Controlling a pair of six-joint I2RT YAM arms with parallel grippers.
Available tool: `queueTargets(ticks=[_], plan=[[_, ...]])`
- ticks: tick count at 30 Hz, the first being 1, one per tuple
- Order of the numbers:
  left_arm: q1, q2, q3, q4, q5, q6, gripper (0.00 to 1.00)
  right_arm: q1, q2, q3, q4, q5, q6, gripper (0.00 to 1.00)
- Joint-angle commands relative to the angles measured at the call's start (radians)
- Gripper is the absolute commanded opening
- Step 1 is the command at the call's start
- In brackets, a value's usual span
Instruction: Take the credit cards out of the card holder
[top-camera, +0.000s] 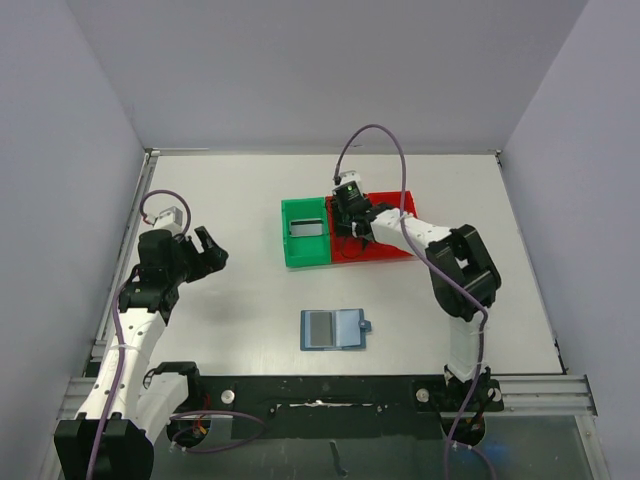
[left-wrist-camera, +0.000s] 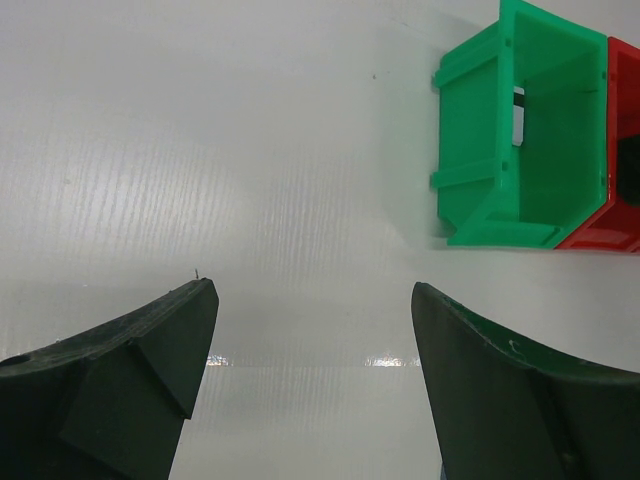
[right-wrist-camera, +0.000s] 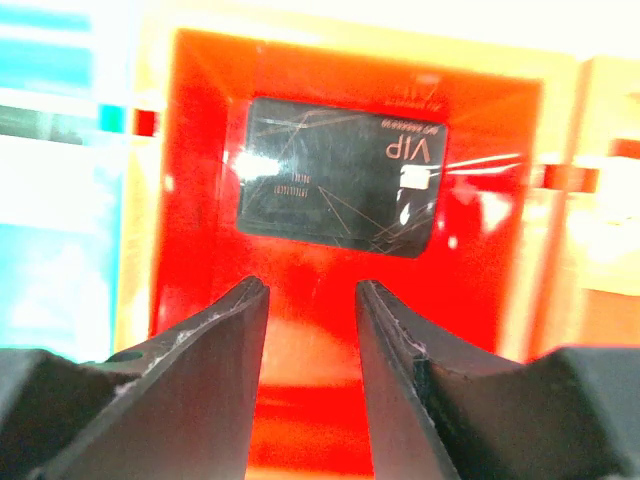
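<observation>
Your right gripper hung over the red bin, jaws a little apart, nothing between them. A dark credit card lay flat on that bin's floor. The card holder lay open on the table, well apart from the bin, with a grey card on its left panel. Your left gripper stood wide apart, empty.

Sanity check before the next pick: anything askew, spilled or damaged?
Nothing stands out. The VIP card lies flat in the red bin, square to its walls; the card holder lies open on the table, one grey card inside.
</observation>
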Motion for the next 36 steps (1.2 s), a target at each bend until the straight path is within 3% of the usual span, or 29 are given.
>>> queueTargets(ticks=[1, 9, 12, 14, 15, 17, 22, 26, 36], plan=[[-0.006, -0.018, 0.011, 0.057, 0.025, 0.009, 0.79, 0.009, -0.198, 0.005, 0.023, -0.013, -0.023, 0.44], [-0.007, -0.013, 0.011, 0.06, 0.048, 0.006, 0.79, 0.018, -0.367, -0.007, -0.051, -0.013, -0.011, 0.63], [-0.011, -0.01, 0.011, 0.06, 0.047, 0.007, 0.79, 0.017, -0.462, -0.095, 0.037, 0.012, 0.031, 0.75], [-0.015, -0.005, 0.011, 0.06, 0.046, 0.006, 0.79, -0.001, -0.532, -0.179, 0.137, 0.025, 0.053, 1.0], [-0.016, -0.001, 0.011, 0.061, 0.048, 0.007, 0.79, -0.019, -0.555, -0.215, 0.174, -0.009, 0.065, 0.98], [-0.018, 0.008, 0.011, 0.056, 0.049, 0.009, 0.79, -0.094, -0.595, -0.276, 0.226, -0.217, 0.088, 0.98], [-0.024, -0.006, 0.011, 0.05, 0.02, 0.009, 0.79, -0.154, -0.68, -0.438, 0.367, -0.429, 0.159, 0.98], [-0.041, -0.014, 0.011, 0.044, 0.004, 0.007, 0.79, -0.163, -0.746, -0.542, 0.438, -0.476, 0.236, 0.98], [-0.179, -0.049, 0.021, -0.012, -0.15, 0.006, 0.79, -0.112, -0.86, -0.604, 0.162, -0.4, 0.442, 0.98]])
